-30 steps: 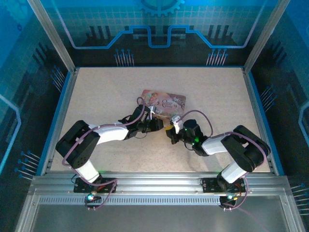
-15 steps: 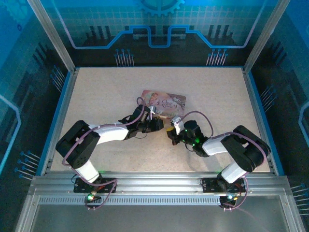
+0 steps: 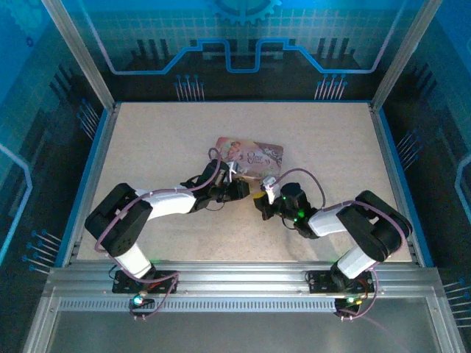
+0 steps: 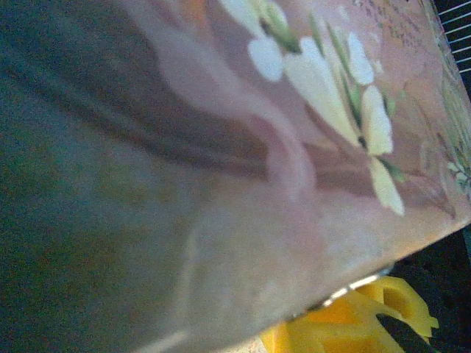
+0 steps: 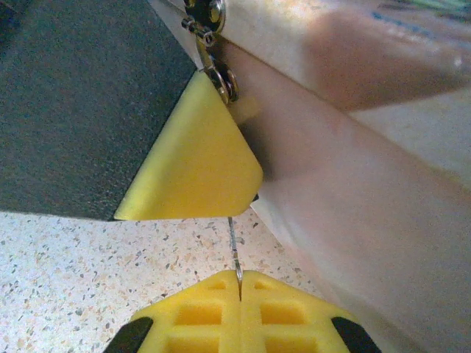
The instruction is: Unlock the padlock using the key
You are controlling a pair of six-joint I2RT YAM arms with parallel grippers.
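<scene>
Key [image 5: 234, 254] shows edge-on as a thin sliver, pinched in the clenched right gripper [image 5: 240, 283] at bottom centre of the right wrist view. Its tip points up toward small metal links [image 5: 219, 73] at the pink box [image 5: 353, 191] edge, upper left. Padlock body: can't make it out. Left gripper [image 3: 237, 188] is against the box's near side, centre of the overhead view; clenched or released, can't tell. Best approach, I'd say: go slow, line the blade with the keyway first, hold the box steady.
</scene>
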